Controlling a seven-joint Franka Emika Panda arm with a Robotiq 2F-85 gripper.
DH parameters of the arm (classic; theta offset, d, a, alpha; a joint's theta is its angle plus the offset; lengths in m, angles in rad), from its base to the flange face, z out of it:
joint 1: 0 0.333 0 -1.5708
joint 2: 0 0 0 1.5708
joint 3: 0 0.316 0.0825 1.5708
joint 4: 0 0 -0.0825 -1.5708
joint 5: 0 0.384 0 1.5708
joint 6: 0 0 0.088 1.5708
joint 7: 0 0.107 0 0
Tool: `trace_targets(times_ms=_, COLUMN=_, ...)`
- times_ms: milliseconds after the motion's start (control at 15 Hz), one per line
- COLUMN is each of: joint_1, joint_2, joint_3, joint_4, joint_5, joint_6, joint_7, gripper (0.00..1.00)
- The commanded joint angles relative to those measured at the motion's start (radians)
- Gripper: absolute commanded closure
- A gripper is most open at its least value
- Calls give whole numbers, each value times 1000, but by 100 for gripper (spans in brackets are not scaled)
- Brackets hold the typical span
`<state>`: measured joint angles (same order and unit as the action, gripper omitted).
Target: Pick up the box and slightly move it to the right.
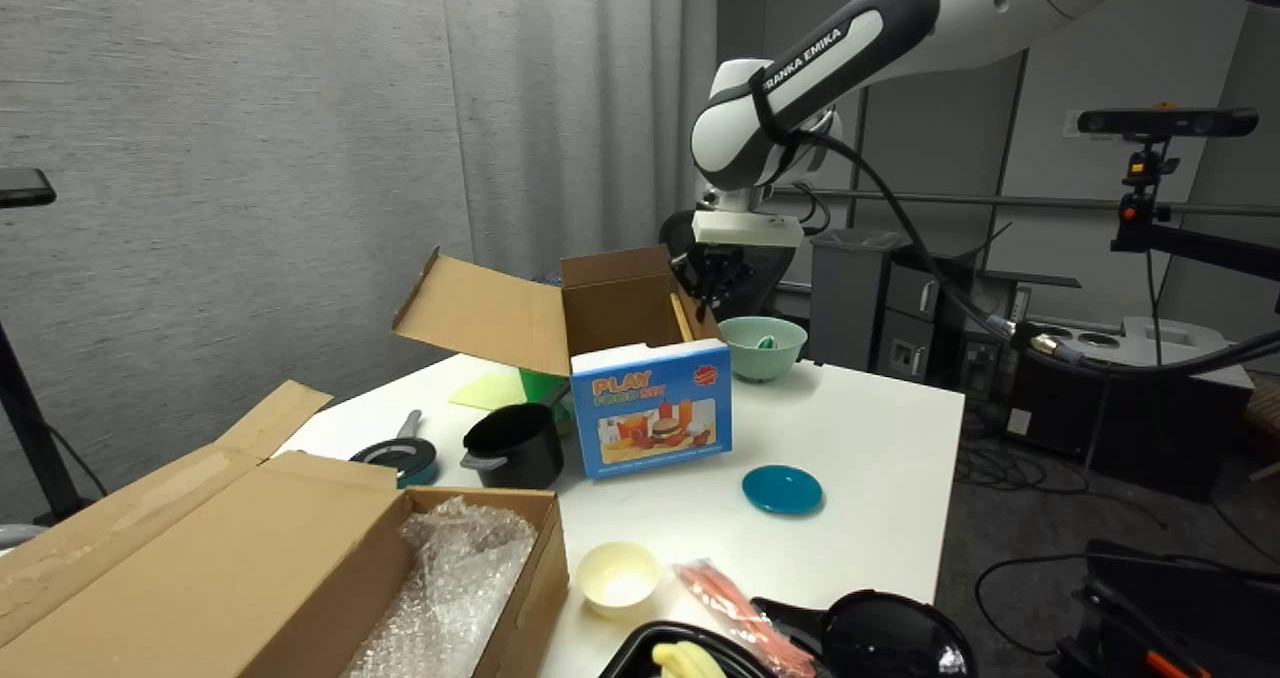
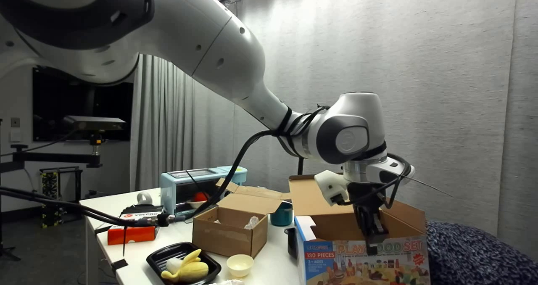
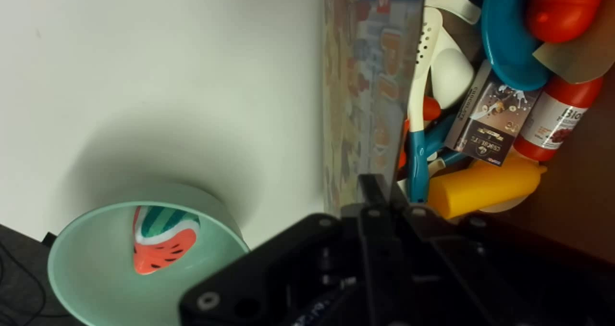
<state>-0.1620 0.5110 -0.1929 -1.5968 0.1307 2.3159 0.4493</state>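
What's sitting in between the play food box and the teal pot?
A black pot. It stands between the box and the teal pot, and that shows in both exterior views.

Here's the box [image 1: 620, 388], mouth facing up, plain brown flaps [image 1: 490, 313] folded out, one spread wide! The blue end panel reads "Play Food Set" above a burger picture, a white strip running along its top. Round on the long printed side [image 2: 321, 266]: the title again, "130 pieces", and that wall is pinched at its rim! It's at the white table [image 1: 870, 428]; base contact, hard to tell.
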Motion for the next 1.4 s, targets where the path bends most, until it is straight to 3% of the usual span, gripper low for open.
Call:
trace_targets(times_ms=0, joint_1=-55, joint_2=-42, joint_3=42, joint_4=37, joint_5=113, joint_6=-50, joint_7=-73, gripper=99)
trace_targets(times_ms=333, joint_1=-107, joint_2=-67, joint_3=32, joint_4=65, joint_5=164, joint_6=-162, joint_7=-163, gripper=99)
trace_targets(times_ms=667, joint_1=-144, joint_2=-82, joint_3=5, joint_4=92, joint_5=137, joint_6=-272, joint_7=-224, gripper=99)
trace_targets(times_ms=1333, joint_1=-177, joint_2=-154, joint_3=1, joint_4=57, joint_5=134, joint_6=-360, joint_7=-385, gripper=99)
